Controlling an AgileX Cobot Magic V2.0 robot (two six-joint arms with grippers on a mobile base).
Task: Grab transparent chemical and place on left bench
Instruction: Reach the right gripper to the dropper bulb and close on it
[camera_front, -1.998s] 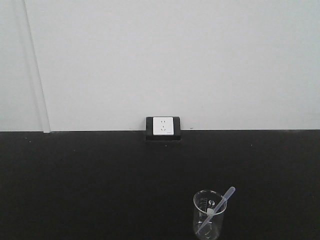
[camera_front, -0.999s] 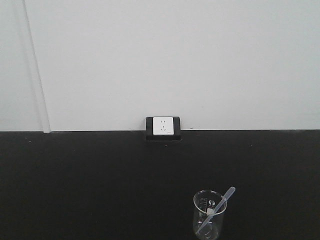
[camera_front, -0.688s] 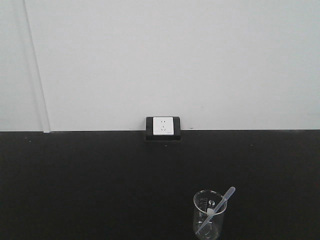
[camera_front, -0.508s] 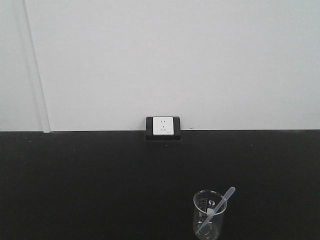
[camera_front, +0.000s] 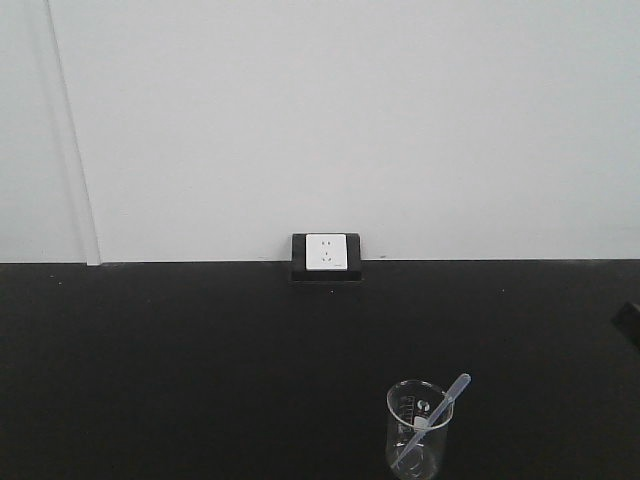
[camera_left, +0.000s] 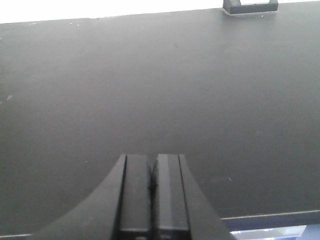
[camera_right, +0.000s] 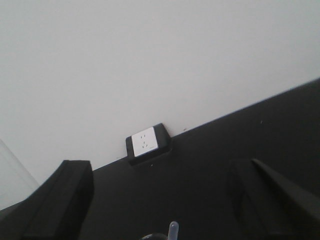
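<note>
**Transparent chemical and its surroundings, three views.** The transparent chemical (camera_front: 417, 432), a clear glass beaker with faint white marks, stands upright on the black surface (camera_front: 180, 370). It sits at the lower edge of the front view, right of centre, and the frame cuts off its base. A translucent pipette (camera_front: 441, 408) leans inside it, with the upper end jutting over the rim toward the upper right.

In my right wrist view only the rounded end of the pipette (camera_right: 173, 229) rises from the bottom edge. A dim arc beside it may be the beaker's rim, but it is too dark to tell. My left wrist view takes in bare matte surface and its near edge at the lower right.

A white wall socket (camera_front: 325, 252) in a black housing sits where the surface meets the white wall (camera_front: 350, 120), behind and to the left of the beaker. The front and right wrist views show it whole. The left wrist view catches only the foot of its housing at the top edge. A small dark shape at the right edge of the front view is cut off, and it is the tip of my right pincer.

My right pincer (camera_right: 160, 172) has its fingers wide apart, holding and touching nothing, and the pipette end appears low between them. My left pincer (camera_left: 151, 165) has its fingers pressed together with nothing between them, above bare surface. It does not touch the surface.
</note>
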